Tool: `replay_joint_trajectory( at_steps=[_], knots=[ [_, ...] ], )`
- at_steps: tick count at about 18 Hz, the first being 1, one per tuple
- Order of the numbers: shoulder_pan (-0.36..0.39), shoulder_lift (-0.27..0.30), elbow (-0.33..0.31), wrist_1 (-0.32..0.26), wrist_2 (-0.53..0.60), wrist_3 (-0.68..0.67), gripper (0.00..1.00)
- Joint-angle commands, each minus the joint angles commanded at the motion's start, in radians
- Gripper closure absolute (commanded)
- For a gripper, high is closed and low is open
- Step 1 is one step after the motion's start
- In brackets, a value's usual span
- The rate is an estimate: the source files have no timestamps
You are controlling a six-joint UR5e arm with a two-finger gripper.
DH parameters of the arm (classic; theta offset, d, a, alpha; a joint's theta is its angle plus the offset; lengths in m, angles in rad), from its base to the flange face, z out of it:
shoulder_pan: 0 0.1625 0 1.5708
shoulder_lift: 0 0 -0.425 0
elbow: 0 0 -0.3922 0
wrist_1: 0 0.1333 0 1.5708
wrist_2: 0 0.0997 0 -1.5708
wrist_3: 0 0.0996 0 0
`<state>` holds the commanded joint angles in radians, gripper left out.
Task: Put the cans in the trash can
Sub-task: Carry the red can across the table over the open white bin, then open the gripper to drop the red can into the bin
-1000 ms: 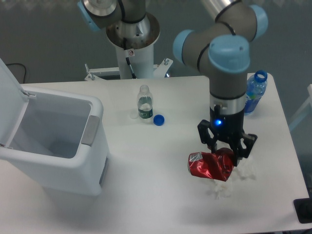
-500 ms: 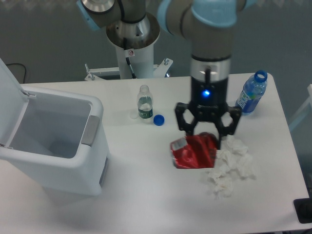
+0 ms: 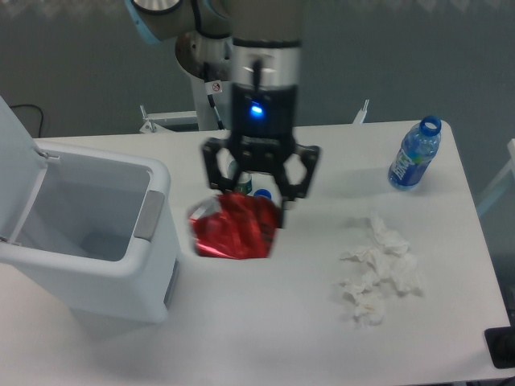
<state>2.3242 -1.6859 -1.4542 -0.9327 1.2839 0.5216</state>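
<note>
My gripper is shut on the crushed red can and holds it in the air above the table, just right of the trash can. The can is shiny red with white markings and hangs below the black fingers. The trash can is a white rectangular bin at the left with its lid swung open and a grey panel on its right side. Its inside looks empty.
A small clear bottle and a blue cap stand mostly hidden behind my gripper. A blue-labelled plastic bottle stands at the back right. Crumpled white tissue lies at the right front. The arm's base is behind the table.
My gripper has carried the red can leftward across the table, from beside the tissue to just right of the trash can. The tissue stays where it was.
</note>
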Motion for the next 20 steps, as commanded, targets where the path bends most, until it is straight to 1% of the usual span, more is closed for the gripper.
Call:
replay_joint_trajectory(
  at_steps=[3, 6, 10, 12, 13, 14, 16, 20],
  knots=[
    [-0.060, 0.002, -0.011, -0.002, 0.002, -0.002, 0.44],
    [-0.101, 0.003, -0.026, -0.006, 0.003, -0.002, 0.44],
    [-0.120, 0.032, -0.069, -0.011, 0.003, 0.000, 0.44],
    [-0.126, 0.049, -0.086, -0.023, 0.003, 0.000, 0.44],
    [-0.129, 0.058, -0.100, -0.034, 0.003, 0.000, 0.42],
    [-0.137, 0.064, -0.113, -0.044, 0.005, 0.000, 0.42],
    [-0.140, 0.083, -0.143, -0.049, 0.009, 0.000, 0.42],
    [-0.143, 0.089, -0.166, -0.055, 0.011, 0.000, 0.42]
  ],
)
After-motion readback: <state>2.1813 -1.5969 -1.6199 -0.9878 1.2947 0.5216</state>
